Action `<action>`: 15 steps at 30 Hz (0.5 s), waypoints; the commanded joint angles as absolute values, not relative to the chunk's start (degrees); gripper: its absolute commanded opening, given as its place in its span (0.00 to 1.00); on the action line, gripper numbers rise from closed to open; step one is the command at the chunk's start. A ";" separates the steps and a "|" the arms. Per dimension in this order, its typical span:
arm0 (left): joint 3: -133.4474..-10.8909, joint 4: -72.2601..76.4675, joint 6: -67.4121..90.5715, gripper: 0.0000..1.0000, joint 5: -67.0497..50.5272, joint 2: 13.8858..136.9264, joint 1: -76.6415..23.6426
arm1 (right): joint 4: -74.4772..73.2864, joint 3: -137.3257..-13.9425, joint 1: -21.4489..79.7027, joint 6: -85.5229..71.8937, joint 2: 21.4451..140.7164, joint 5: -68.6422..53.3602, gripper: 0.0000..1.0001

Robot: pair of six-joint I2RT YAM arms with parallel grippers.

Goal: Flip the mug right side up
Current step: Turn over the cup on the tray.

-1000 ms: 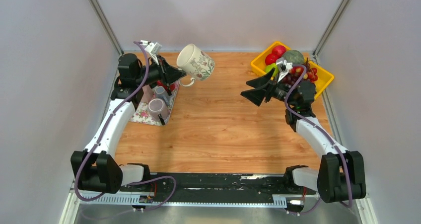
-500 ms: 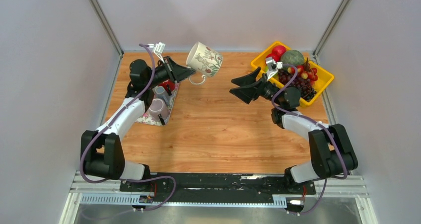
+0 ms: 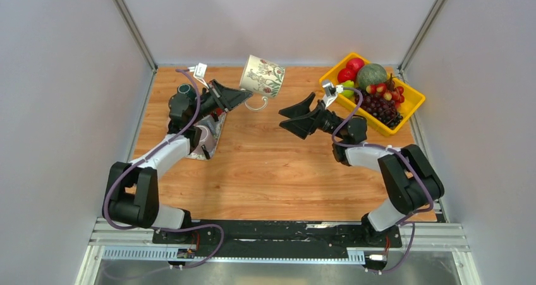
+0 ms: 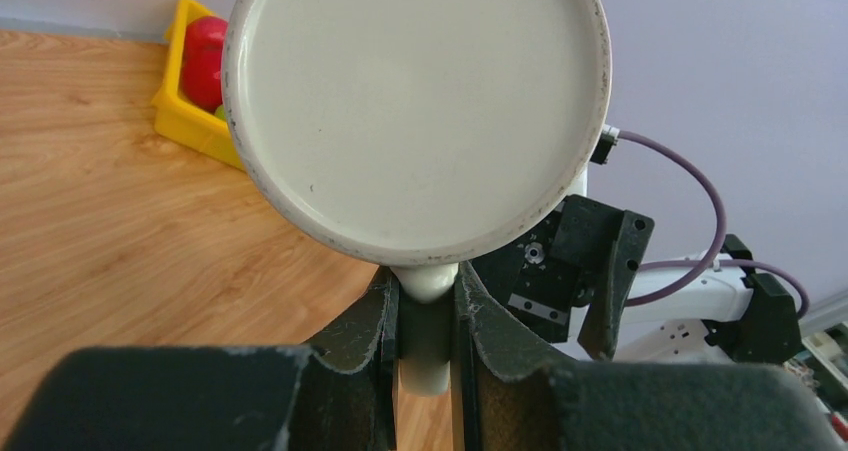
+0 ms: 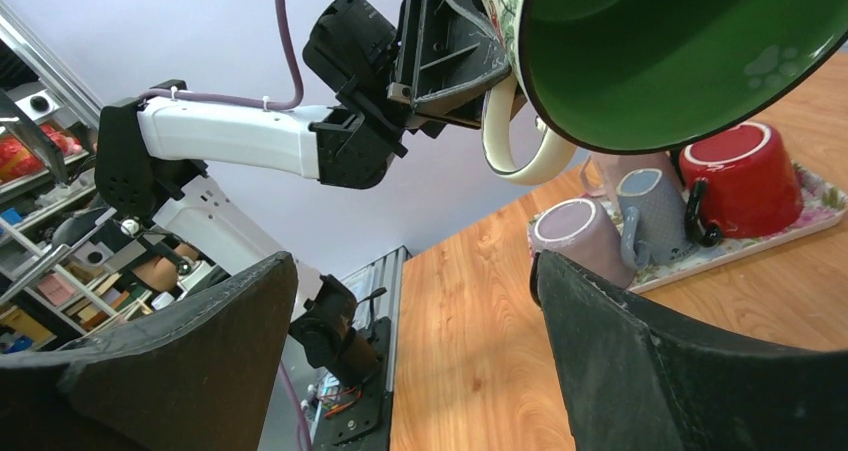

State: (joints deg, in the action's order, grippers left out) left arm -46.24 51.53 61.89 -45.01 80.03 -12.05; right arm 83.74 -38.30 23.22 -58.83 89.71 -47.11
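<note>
The wooden table [image 3: 265,171] carries a floral tray [image 5: 720,256] at its left side. A yellow bin [image 3: 330,81] sits at its far right corner.

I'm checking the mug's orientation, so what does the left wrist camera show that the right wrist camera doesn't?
Only left wrist: the mug's plain white base, and the yellow bin. Only right wrist: the mug's green inside and upturned cups on the tray. Both: the handle pinched in the left gripper, above the wooden table.

Cream floral mug [image 3: 262,76], green inside, aloft, tipped sideways, mouth facing right.
</note>
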 commanded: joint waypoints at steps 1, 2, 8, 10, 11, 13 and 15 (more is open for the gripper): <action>-44.81 71.29 67.68 0.00 -38.90 77.07 -13.19 | 91.06 -40.68 25.19 -58.37 91.96 -45.16 0.92; -44.38 72.89 68.03 0.00 -38.48 76.92 -13.23 | 90.98 -41.16 25.53 -58.28 92.40 -45.10 0.92; -42.36 75.84 69.43 0.00 -37.12 76.41 -13.58 | 91.30 -44.18 27.31 -57.21 95.83 -44.27 0.88; -41.50 76.84 70.17 0.00 -36.31 76.38 -13.62 | 90.80 -45.72 27.64 -57.07 96.91 -43.82 0.87; -41.32 77.15 70.50 0.00 -35.99 76.33 -13.75 | 90.59 -46.51 27.67 -57.09 97.40 -43.49 0.86; -40.77 77.91 70.93 0.00 -35.45 76.37 -14.03 | 90.44 -47.78 27.88 -57.42 98.57 -43.09 0.86; -40.01 78.94 71.22 0.00 -35.10 76.45 -14.36 | 90.55 -48.79 28.04 -58.11 99.49 -42.83 0.85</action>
State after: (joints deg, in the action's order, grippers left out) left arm -39.55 64.79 69.28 -38.54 80.03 -13.37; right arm 83.92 -45.41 27.46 -57.98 97.89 -44.97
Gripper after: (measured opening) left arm 0.237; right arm 0.860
